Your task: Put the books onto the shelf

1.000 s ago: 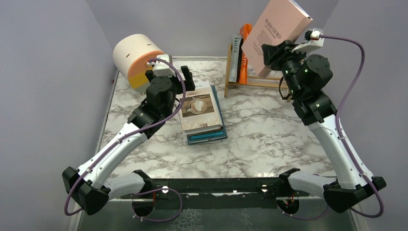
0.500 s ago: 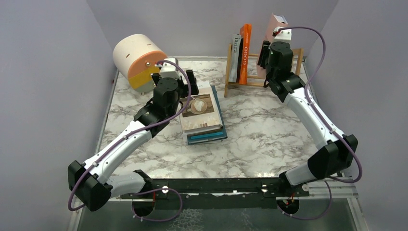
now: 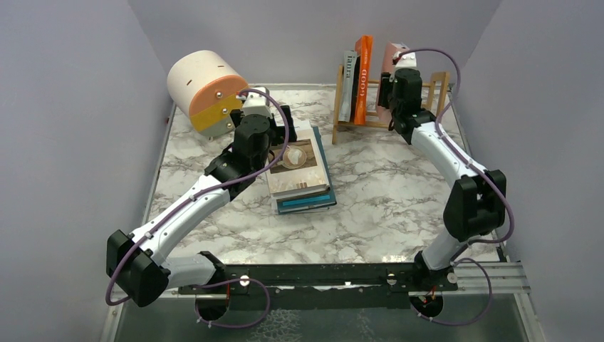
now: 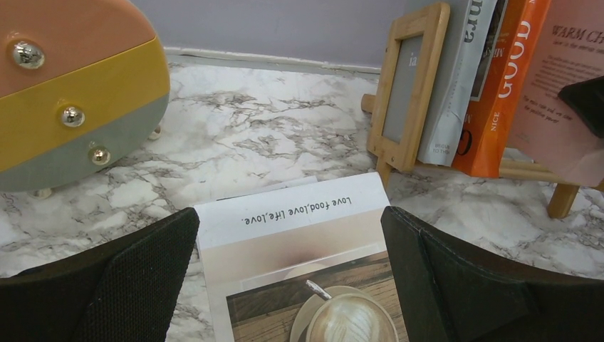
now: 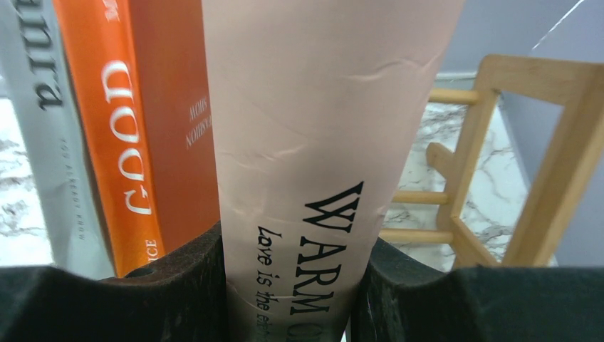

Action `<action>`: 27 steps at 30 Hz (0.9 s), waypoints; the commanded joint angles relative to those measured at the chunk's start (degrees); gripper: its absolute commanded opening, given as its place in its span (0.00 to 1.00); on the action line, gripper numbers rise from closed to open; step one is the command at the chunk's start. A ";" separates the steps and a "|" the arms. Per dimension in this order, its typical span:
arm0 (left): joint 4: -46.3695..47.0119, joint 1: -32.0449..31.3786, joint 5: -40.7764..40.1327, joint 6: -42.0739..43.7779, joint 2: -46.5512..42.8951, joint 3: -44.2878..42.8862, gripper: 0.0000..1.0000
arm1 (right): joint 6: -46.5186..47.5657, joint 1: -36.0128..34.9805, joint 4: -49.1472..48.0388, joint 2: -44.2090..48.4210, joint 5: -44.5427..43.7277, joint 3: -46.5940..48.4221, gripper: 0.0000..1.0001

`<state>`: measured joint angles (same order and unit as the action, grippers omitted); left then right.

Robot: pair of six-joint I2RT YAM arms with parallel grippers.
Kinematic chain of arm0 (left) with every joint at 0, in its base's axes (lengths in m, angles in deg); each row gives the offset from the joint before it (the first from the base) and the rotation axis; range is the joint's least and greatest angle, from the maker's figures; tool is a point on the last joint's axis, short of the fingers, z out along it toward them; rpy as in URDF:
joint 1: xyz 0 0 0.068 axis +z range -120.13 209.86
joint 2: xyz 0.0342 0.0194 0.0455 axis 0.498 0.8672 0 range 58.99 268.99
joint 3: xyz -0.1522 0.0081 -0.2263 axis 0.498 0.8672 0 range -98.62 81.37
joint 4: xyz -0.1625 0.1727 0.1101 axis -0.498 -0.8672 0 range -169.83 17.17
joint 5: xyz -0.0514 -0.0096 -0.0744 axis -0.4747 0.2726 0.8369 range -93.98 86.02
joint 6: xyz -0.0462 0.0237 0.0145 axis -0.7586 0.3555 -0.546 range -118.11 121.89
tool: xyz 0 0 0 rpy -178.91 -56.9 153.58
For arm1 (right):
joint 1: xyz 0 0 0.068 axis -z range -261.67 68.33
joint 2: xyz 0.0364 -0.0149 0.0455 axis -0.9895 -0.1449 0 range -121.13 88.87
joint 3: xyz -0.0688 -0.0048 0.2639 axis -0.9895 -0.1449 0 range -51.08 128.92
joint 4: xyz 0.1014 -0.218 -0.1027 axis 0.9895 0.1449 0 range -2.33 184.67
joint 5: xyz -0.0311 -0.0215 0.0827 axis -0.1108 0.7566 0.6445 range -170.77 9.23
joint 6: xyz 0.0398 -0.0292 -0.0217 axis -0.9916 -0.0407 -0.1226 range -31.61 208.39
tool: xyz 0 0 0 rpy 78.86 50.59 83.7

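My right gripper (image 3: 388,84) (image 5: 292,251) is shut on the spine of a pink book (image 3: 394,55) (image 5: 320,128), which stands upright in the light-wood shelf (image 3: 337,107) (image 5: 563,142), right of an orange book (image 3: 364,71) (image 5: 128,128) and a grey book (image 3: 349,82) (image 5: 35,142). A stack of books (image 3: 300,174) lies flat mid-table; the top one (image 4: 299,242) has a coffee-cup cover. My left gripper (image 3: 283,125) (image 4: 290,219) hovers open over the stack's far end, with a finger past each side of the top cover.
A round cream, orange and yellow drawer drum (image 3: 203,89) (image 4: 71,92) sits at the back left, close to my left wrist. The shelf's right half (image 5: 427,196) shows bare rails. Purple walls close in the marble table (image 3: 399,185) on three sides.
My right arm swung the pink book down from a high tilt and stood it in the shelf beside the orange book. My left gripper sank a little over the stack, staying open.
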<state>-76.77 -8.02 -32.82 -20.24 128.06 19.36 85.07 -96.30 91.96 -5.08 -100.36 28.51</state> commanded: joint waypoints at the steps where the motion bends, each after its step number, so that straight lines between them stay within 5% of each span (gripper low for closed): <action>1: 1.66 -0.08 0.87 0.62 0.44 -0.01 0.99 | 1.20 0.29 -3.88 -4.27 3.95 2.21 0.01; 27: 1.60 1.05 1.58 -0.59 0.13 2.19 0.99 | -1.80 0.36 -3.40 -18.57 11.24 11.10 0.01</action>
<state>-76.36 -7.35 -32.65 -20.48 128.46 21.30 84.77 -96.13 89.12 -21.51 -91.27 36.12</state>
